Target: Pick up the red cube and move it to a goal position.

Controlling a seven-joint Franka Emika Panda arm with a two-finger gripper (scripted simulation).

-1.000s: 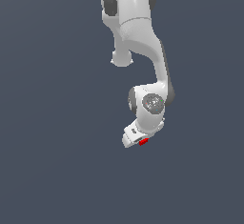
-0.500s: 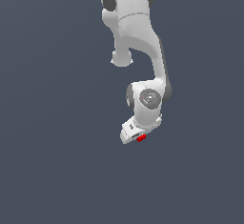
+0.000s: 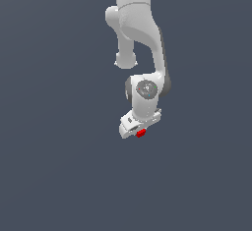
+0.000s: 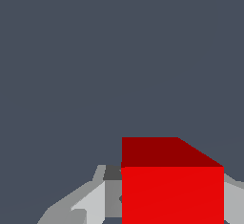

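Note:
The red cube (image 3: 141,133) is tiny and bright red, showing just under the white gripper (image 3: 138,130) in the exterior view. In the wrist view the red cube (image 4: 171,185) fills the space between the grey fingers (image 4: 90,201), one on each side and touching it. The gripper is shut on the cube and holds it off the dark floor. The white arm (image 3: 140,38) hangs down from the top of the exterior view.
A plain dark grey-blue floor (image 3: 54,166) lies all around the arm. No other objects show in either view.
The arm and gripper have shifted slightly toward the exterior view's left and a little up, carrying the red cube with them.

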